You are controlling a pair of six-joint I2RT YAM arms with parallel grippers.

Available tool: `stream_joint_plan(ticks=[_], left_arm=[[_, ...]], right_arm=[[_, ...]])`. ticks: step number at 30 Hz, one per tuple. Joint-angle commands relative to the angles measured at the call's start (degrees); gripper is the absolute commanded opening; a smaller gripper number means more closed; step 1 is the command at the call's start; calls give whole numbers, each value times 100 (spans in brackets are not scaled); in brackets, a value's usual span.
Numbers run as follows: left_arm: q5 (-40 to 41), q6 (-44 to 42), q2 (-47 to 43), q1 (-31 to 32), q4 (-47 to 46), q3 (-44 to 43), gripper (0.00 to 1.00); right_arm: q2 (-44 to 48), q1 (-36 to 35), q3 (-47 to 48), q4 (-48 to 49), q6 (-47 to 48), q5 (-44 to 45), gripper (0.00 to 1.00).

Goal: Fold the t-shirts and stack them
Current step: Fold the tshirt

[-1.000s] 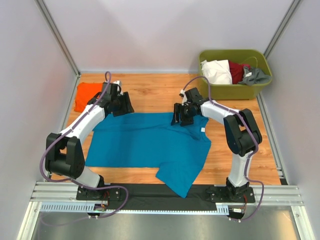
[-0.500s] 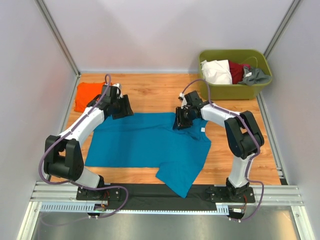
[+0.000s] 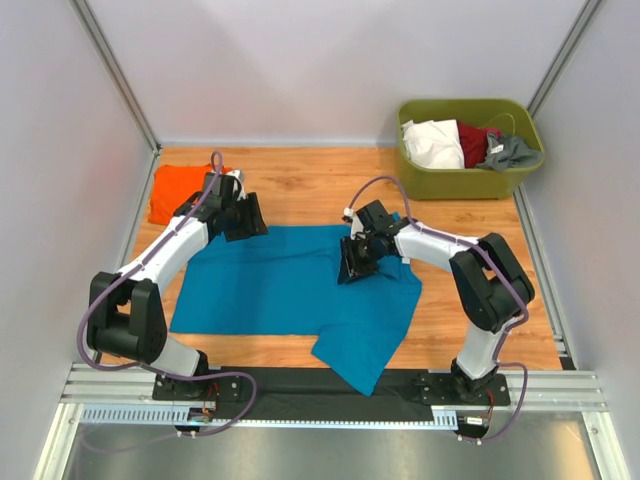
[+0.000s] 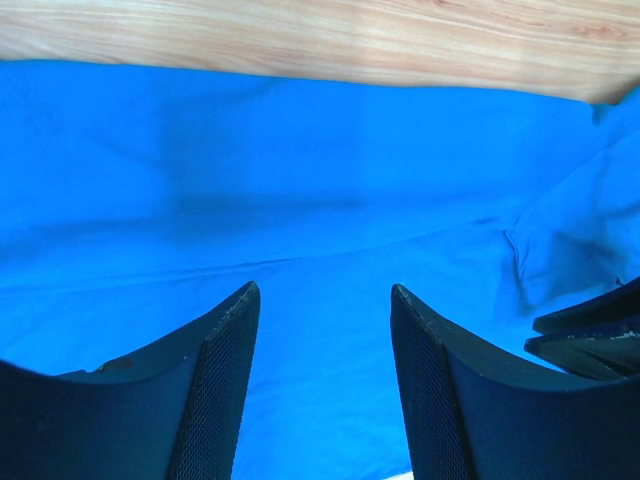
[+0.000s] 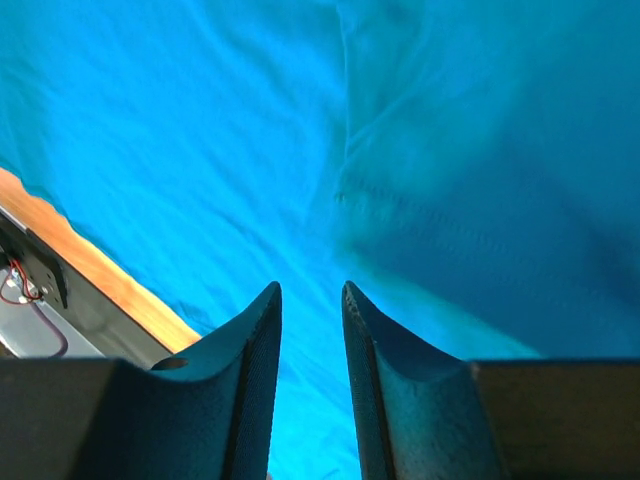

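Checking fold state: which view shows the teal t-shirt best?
Top external: the whole teal t-shirt lies spread out, outline mostly visible. Left wrist shows only a smooth patch up to one edge; right wrist only a wrinkled patch close up.

Teal shirt [image 3: 290, 285] — soft matt cloth; table [image 3: 300, 185] — grained wood.

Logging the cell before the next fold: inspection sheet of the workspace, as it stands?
Surface: wooden table, undamaged.
Job's things: teal t-shirt spread mid-table, near corner over the black strip; orange t-shirt lying at far left.
Clutter: green tub far right, holding white, red and grey garments.
Grippers: left gripper open above the teal t-shirt's far edge; right gripper jaws nearly together at the cloth, grip unclear.
Cables: purple cables in loose loops.
Surroundings: pale walls, metal rails, grey floor in front.
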State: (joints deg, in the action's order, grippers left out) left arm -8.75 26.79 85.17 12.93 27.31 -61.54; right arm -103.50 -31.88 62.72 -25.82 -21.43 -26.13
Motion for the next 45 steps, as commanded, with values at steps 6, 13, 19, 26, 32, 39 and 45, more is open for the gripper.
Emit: stream_joint_plan(ticks=[6,13,19,26,32,39,45], left_arm=[[-320,-60,-316,8,-112,-78,62],[-618,344,-79,201,-489,-148,62],[-531,432,290,632,-507,-482,62],[-39,433,606,658,-200,-517,61],[269,363,808,658,55,-780,61],[471,503,888,369,661,-1282,62],[392,714,940,-343,486,-1045,59]], right_arm=[[1191,111,601,-661,-150,1029,57],[938,208,743,-714,-792,2585,55],[700,191,171,-538,-617,2798,50],[814,41,-251,-634,-152,3246,47],[419,-55,-155,-845,271,3579,43],[901,181,1363,-1750,315,2924,55],[367,525,2358,-1487,-194,2884,48]])
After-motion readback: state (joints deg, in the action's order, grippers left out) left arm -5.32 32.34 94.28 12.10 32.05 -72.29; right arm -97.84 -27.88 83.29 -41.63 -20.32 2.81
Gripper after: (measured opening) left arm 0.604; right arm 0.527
